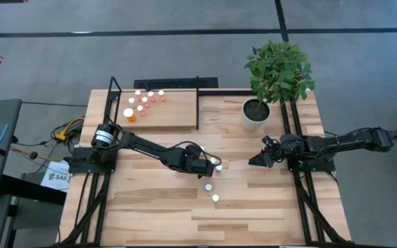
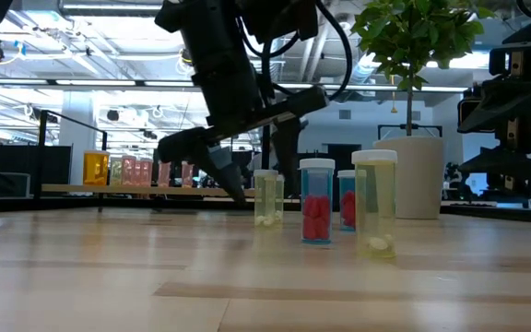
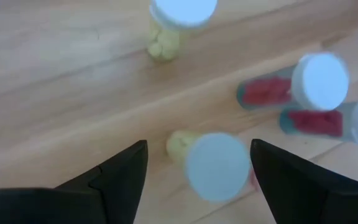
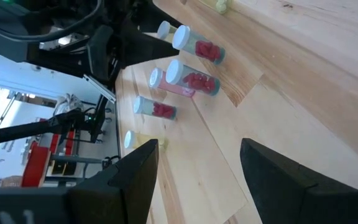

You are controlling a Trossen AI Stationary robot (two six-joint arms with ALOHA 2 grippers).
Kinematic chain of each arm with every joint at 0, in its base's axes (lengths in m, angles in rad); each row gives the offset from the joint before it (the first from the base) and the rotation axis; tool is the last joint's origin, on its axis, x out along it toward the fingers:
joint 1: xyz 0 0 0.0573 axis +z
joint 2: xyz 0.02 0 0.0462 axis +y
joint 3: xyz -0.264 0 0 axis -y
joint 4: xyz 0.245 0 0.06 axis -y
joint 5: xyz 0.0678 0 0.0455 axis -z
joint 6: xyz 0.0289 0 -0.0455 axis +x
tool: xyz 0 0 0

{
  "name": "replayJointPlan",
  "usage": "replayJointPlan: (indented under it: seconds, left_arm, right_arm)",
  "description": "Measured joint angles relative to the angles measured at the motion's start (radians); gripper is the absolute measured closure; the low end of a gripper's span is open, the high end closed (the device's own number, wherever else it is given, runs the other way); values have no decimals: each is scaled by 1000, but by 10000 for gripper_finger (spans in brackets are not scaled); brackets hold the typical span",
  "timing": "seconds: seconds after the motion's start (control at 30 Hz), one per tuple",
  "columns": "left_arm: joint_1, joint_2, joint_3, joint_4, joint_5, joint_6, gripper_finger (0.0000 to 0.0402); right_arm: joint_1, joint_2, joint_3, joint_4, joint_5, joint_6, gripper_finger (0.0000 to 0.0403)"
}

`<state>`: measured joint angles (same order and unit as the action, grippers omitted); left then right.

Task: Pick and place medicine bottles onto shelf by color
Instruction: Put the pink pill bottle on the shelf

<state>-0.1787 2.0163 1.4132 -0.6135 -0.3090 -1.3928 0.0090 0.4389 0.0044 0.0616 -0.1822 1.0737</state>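
Mid-table, left gripper (image 1: 214, 165) open astride a yellow-pill bottle (image 3: 211, 163), not gripping. Other loose bottles (image 1: 211, 191) beside it; rest on shelf (image 1: 178, 120), far-left corner. Right gripper (image 1: 258, 158) open nr right edge.

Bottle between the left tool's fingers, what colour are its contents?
Pale yellow, clearest in left wrist view.

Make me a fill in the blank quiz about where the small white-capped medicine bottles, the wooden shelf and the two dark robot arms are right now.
1. In the left wrist view, the left gripper has its two dark fingers on either side of a bottle holding ____ pills.
2. The green potted plant stands in a ____ pot.
3. The sorted bottles stand on the light-wood shelf at the table's back ____ side in the high view.
4. The right gripper holds ____.

Missing words: yellow; white; left; nothing
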Motion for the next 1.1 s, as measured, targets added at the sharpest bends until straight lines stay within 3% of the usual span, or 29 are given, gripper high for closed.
replayJointPlan:
  seconds: [0.63,0.87,1.1]
  left_arm:
    - [2,-1,0,2,-12,12,273]
    - [9,-1,32,-38,9,44,291]
    - [31,-2,134,-190,14,91,294]
  right_arm:
    - [0,0,0,-1,0,0,153]
    - [0,0,0,-1,0,0,153]
    - [0,0,0,-1,0,0,153]
